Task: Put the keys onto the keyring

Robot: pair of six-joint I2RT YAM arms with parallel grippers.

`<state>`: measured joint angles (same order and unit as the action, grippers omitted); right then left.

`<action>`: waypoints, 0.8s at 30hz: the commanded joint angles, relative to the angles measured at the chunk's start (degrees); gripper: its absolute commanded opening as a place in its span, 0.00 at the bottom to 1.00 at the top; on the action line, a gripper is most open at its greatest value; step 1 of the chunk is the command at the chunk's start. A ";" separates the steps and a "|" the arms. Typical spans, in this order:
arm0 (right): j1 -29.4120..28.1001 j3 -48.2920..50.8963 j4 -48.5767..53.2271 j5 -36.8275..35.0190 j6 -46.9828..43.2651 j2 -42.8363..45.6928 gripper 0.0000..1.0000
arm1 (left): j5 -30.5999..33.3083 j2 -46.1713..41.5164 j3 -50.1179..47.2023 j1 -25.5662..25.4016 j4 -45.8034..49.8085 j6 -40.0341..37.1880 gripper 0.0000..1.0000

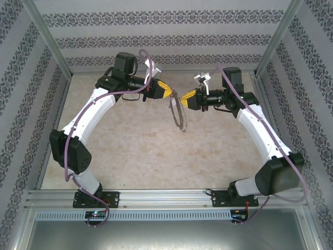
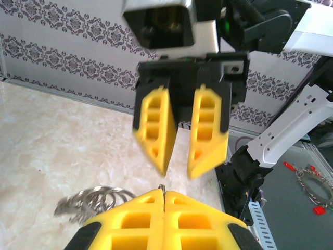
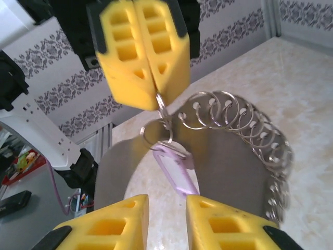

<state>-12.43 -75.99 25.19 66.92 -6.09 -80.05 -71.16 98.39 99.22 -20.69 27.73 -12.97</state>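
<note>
The keyring (image 1: 178,115), a large grey hoop (image 3: 234,172) strung with several silvery rings (image 3: 244,122), hangs in mid-air between the two arms. My left gripper (image 1: 169,94) is shut on a thin metal loop at the hoop's top (image 2: 163,188); its tips (image 3: 152,105) face the right wrist camera. A lilac plastic key tag dangles from a small ring just under that grip. My right gripper (image 3: 167,200) is open, with the lilac tag just beyond its fingertips and not touching them. From the left wrist, the right gripper (image 2: 178,172) is seen facing mine.
The pale marble tabletop (image 1: 130,151) lies well below the hanging ring. Patterned walls and metal posts enclose the back and sides. An aluminium rail (image 1: 166,197) runs along the near edge by the arm bases.
</note>
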 commanded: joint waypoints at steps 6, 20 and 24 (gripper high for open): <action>-1.25 -3.90 -4.84 1.95 2.39 -0.83 0.26 | -1.79 -2.55 -0.34 -0.61 -3.37 1.15 0.00; -3.82 -8.33 -7.63 0.67 3.86 -5.27 0.33 | -2.03 -2.82 -0.35 -0.91 -3.42 1.37 0.00; -4.58 -8.96 -7.35 0.79 3.75 -6.01 0.33 | -1.97 -2.77 -0.34 -1.07 -3.73 1.55 0.00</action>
<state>-16.08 -82.91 19.35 66.94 -2.68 -85.38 -71.18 98.28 99.00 -21.06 27.33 -11.88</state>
